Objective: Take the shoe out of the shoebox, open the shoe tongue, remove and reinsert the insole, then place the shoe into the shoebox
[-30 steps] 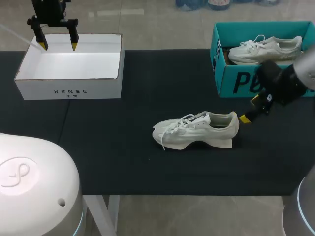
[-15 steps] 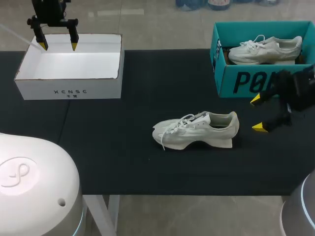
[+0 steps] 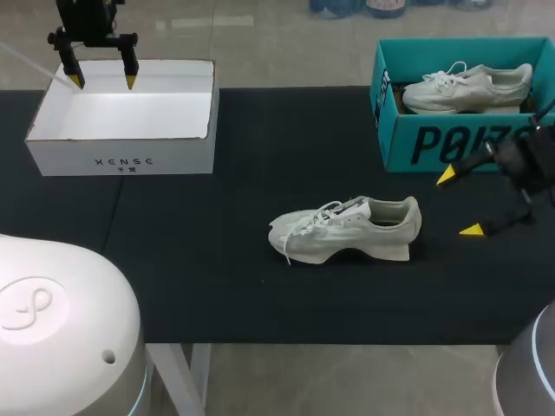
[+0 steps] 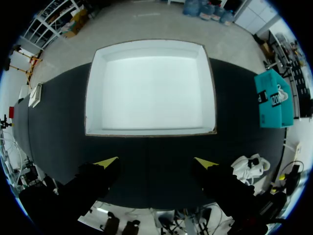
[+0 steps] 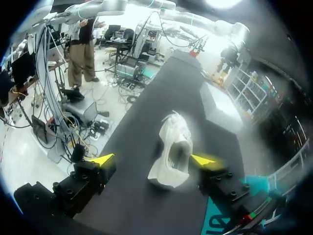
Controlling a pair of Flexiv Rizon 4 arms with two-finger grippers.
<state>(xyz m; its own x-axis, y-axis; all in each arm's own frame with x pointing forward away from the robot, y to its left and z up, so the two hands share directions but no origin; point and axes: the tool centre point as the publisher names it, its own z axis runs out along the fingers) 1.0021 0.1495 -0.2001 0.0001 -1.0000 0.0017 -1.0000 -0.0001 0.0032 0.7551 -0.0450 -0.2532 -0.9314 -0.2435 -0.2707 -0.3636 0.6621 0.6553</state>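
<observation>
Pale shoe (image 3: 347, 228) out on the black mat (image 3: 217, 277), centre of frame; both grippers spread, holding nothing.
Shoe stands upright on its sole, long axis across the frame, toe to the left, heel to the right, opening up. Right gripper (image 3: 460, 203) at right of frame, near the heel but apart from it, fingers wide; in the right wrist view the heel end faces it. Teal shoebox (image 3: 408, 143) upper right, open, a second shoe (image 3: 468, 87) lying inside, toe left. Left gripper (image 3: 103, 81) upper left, over the far rim of an open white box (image 3: 121, 160), fingers apart, well away from the shoe.
</observation>
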